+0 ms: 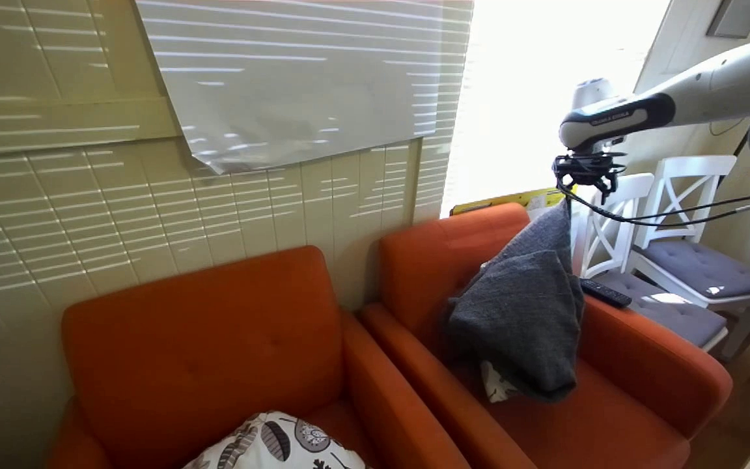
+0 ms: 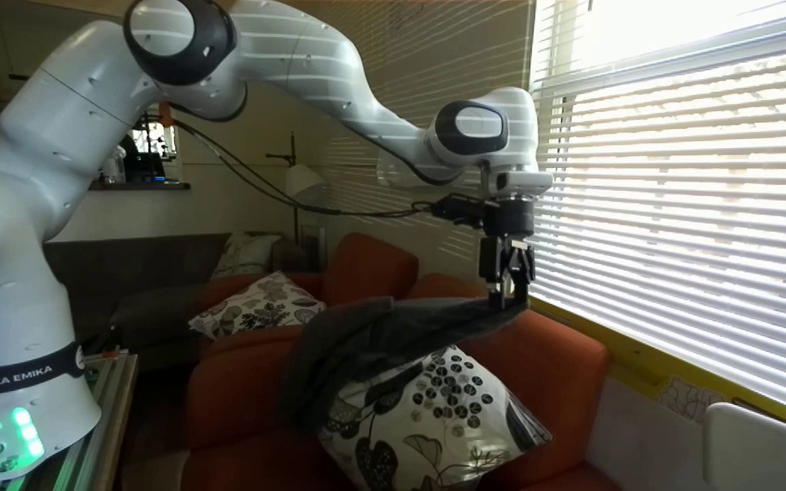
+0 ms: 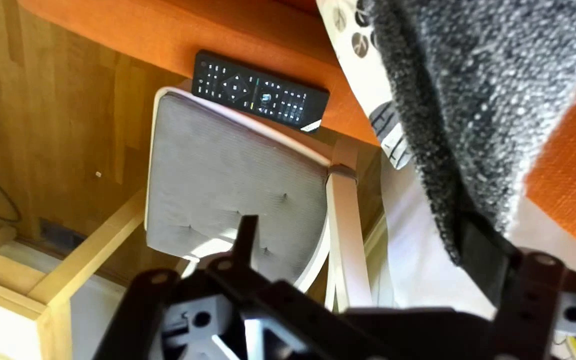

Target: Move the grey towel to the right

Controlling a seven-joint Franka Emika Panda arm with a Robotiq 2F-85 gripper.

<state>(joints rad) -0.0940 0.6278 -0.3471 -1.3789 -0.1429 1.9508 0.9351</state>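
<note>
Because the pillow (image 2: 434, 423) seems to prop it, the towel (image 1: 525, 312) sits draped in the armchair (image 1: 616, 397), its tip up against or just beside one jaw of the gripper (image 2: 509, 300), which I see spread wide, perhaps to take that tip or free it.

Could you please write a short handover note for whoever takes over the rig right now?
Hand: open, at the pointed end of the grey towel; contact unclear.
Things: the towel is draped over a patterned pillow on an orange armchair.
Done: hand positioned at the towel, no grip on it; whether the move is complete, I can't tell.
Left: if incomplete, probably close on that end and carry it right.
</note>
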